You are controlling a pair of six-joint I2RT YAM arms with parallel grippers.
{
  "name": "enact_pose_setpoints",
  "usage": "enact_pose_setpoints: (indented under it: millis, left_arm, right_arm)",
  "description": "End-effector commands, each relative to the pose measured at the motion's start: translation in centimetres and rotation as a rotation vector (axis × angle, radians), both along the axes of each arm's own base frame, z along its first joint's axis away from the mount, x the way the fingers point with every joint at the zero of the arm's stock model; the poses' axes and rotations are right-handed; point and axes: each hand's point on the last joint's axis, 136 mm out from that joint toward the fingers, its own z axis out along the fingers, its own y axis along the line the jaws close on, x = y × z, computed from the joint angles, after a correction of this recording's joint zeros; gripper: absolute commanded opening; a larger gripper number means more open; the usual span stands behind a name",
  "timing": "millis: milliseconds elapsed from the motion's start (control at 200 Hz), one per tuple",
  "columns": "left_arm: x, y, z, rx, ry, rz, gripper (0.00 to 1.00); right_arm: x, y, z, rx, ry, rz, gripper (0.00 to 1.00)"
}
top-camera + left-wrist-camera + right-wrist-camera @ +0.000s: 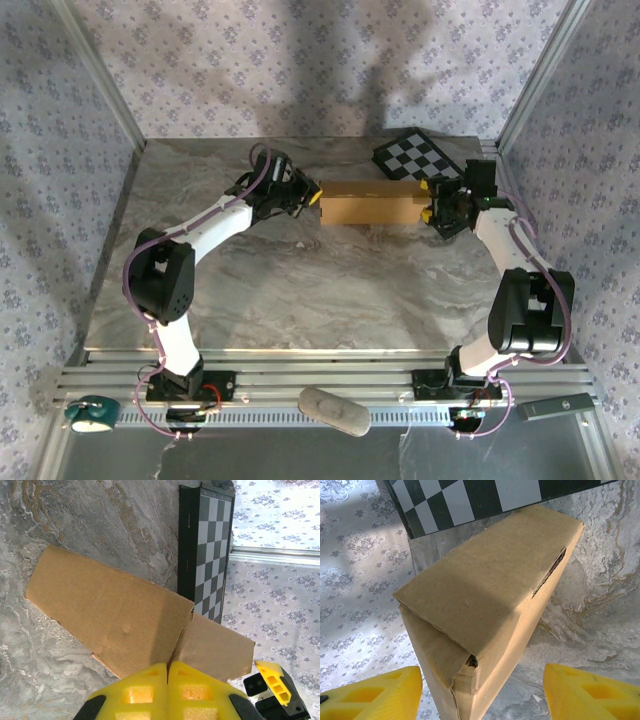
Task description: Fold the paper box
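1. A shallow rectangular box of plain tan-brown corrugated cardboard lies on a grey marbled tabletop, in the far middle, with its long side running left to right.
2. A black-and-white checkerboard panel lies flat just behind the box's right half, near the far edge of the table.
3. The left gripper sits at the box's left end. In the left wrist view its yellow fingers are pressed together, with the tips right against the cardboard. Whether a flap is caught between them cannot be told.
4. The right gripper sits at the box's right end. In the right wrist view its two yellow fingers are spread wide, one on each side of the box's end, and neither touches it.
5. In that same view the top panel is folded down over the box, and the end flap at the near corner is ragged and slightly open.
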Motion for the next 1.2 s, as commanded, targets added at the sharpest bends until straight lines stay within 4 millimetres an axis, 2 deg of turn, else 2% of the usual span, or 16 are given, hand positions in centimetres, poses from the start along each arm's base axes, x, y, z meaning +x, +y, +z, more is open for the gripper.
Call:
enact_pose_setpoints:
  millis: [0, 220, 330, 465, 530, 660, 765, 845, 929, 994, 1049, 1174, 1194]
  left_arm:
    - [-1.9, 1.6, -5.6, 0.143, 0.164, 0.018, 0.04]
    - [-1.8, 1.7, -5.5, 0.143, 0.164, 0.020, 0.04]
    - [-1.7, 1.7, -5.5, 0.146, 0.163, 0.019, 0.04]
    - [-1.6, 1.9, -5.4, 0.150, 0.161, 0.018, 0.04]
    - [-1.6, 2.1, -5.4, 0.159, 0.160, 0.018, 0.04]
    - [-2.0, 3.2, -5.1, 0.200, 0.156, 0.017, 0.06]
    - [-3.1, 4.4, -5.1, 0.214, 0.172, 0.015, 0.14]
    - [-4.8, 5.0, -5.4, 0.217, 0.196, 0.002, 0.31]
    - [-7.0, 6.1, -5.7, 0.237, 0.228, 0.000, 0.45]
    - [-8.7, 7.9, -5.7, 0.285, 0.248, 0.022, 0.60]
    - [-10.0, 9.1, -5.5, 0.312, 0.263, 0.035, 0.69]
    - [-11.6, 11.2, -4.1, 0.382, 0.232, 0.038, 0.73]
    - [-11.7, 11.9, -3.8, 0.403, 0.218, 0.043, 0.74]
  right_arm:
    - [-0.3, -0.2, 0.0, -0.004, -0.001, 0.027, 0.63]
    - [-0.1, -0.6, -1.2, -0.008, 0.029, 0.021, 0.46]
    - [-1.0, -0.6, -2.7, -0.004, 0.075, 0.020, 0.38]
    - [-1.8, -0.6, -4.1, -0.007, 0.114, 0.016, 0.33]
    - [-1.9, -0.4, -4.2, 0.001, 0.118, 0.020, 0.29]
    - [-2.2, 0.7, -2.9, -0.005, 0.106, 0.056, 0.28]
    - [-4.4, 2.9, -2.6, -0.032, 0.148, 0.122, 0.28]
    - [-7.3, 3.8, -3.7, -0.046, 0.210, 0.149, 0.33]
    - [-10.5, 3.8, -4.8, -0.069, 0.254, 0.155, 0.37]
    - [-13.1, 3.2, -5.0, -0.104, 0.292, 0.166, 0.48]
    - [-14.1, 2.4, -4.3, -0.150, 0.280, 0.179, 0.54]
    - [-14.2, -0.4, -1.2, -0.320, 0.220, 0.201, 0.70]
    - [-14.1, -1.0, -0.8, -0.361, 0.217, 0.214, 0.79]
